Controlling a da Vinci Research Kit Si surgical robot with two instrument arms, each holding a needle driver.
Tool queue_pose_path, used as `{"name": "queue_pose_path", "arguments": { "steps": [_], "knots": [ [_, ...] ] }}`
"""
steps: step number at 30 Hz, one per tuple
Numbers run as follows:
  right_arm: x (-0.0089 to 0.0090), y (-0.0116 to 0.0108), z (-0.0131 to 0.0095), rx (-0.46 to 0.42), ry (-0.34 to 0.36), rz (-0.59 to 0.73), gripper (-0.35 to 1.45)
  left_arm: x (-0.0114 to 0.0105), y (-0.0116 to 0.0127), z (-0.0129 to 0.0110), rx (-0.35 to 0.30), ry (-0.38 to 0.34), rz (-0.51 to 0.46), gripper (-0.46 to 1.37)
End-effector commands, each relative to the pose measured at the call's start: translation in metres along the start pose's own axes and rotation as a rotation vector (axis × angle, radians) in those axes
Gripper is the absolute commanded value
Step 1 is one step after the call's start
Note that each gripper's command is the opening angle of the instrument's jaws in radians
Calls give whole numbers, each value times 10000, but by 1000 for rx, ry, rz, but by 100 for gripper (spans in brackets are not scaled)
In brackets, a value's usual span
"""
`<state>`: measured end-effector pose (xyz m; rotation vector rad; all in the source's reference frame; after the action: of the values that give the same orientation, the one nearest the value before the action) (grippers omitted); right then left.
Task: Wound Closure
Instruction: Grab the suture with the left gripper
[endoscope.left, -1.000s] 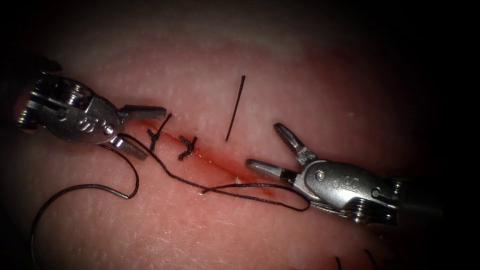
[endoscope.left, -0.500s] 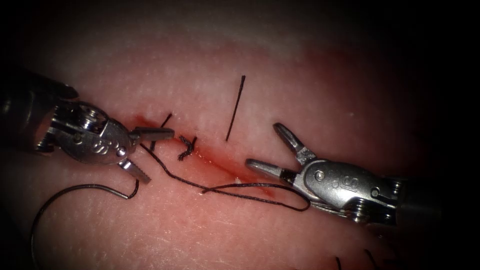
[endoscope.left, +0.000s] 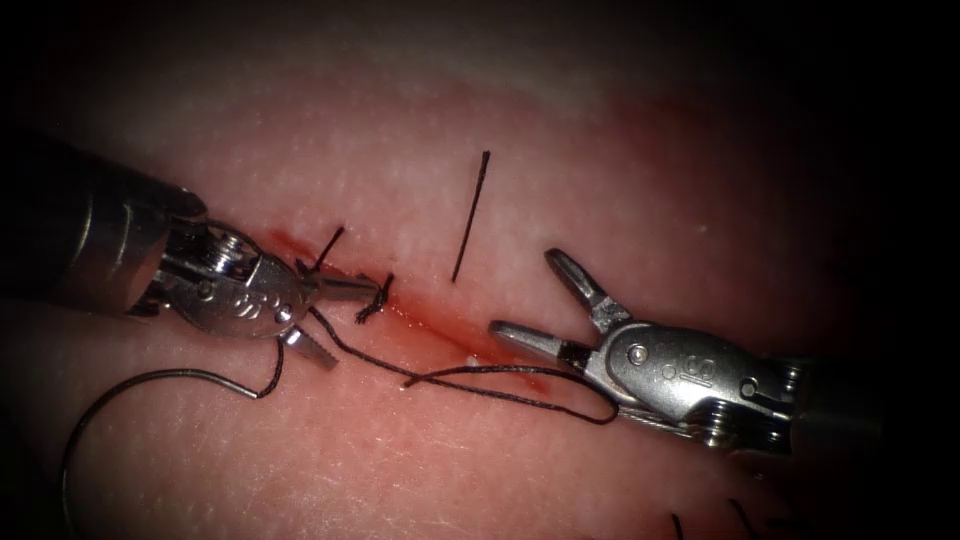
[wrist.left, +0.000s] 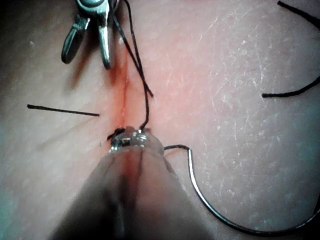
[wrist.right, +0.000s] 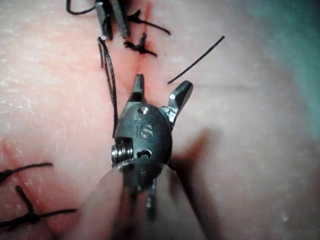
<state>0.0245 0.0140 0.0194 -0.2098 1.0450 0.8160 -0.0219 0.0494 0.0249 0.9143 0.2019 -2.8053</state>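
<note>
My left tool (endoscope.left: 352, 328) sits at the left end of the cut (endoscope.left: 440, 325), jaws open. Its upper jaw lies along the cut, tip beside a tied knot (endoscope.left: 374, 296). The black thread (endoscope.left: 370, 360) runs between the jaws, ungripped. The curved needle (endoscope.left: 150, 375) lies loose on the tissue, left of the cut and not in it; it also shows in the left wrist view (wrist.left: 210, 212). My right tool (endoscope.left: 522, 292) rests at the cut's right part, jaws open and holding nothing, as the right wrist view (wrist.right: 161, 86) confirms. The thread loops under it (endoscope.left: 600, 412).
A loose cut piece of thread (endoscope.left: 470, 215) lies on the tissue behind the cut. Red fluid (endoscope.left: 450, 335) lines the cut. A second knot's tail (endoscope.left: 330, 243) sticks up behind the left tool. Older stitches (wrist.right: 25, 215) lie near the right tool's shaft.
The left tool has moved right along the cut, covering the first knot and reaching the second, and its jaws have narrowed. The right tool, needle and loose thread have stayed put.
</note>
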Motion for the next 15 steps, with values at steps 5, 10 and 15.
{"name": "queue_pose_path", "arguments": {
  "steps": [5, 10, 15],
  "knots": [
    [0, 0, -1, 3, -1, 0, 98, -2, -4, -23, -25, 9, -14, -35],
    [1, 4, -1, 2, -3, 0, 93, 1, -7, -41, 8, 27, -22, -35],
    [0, 16, -5, -25, -14, -5, 93, 4, -15, -56, 54, 52, -33, -35]
  ]
}}
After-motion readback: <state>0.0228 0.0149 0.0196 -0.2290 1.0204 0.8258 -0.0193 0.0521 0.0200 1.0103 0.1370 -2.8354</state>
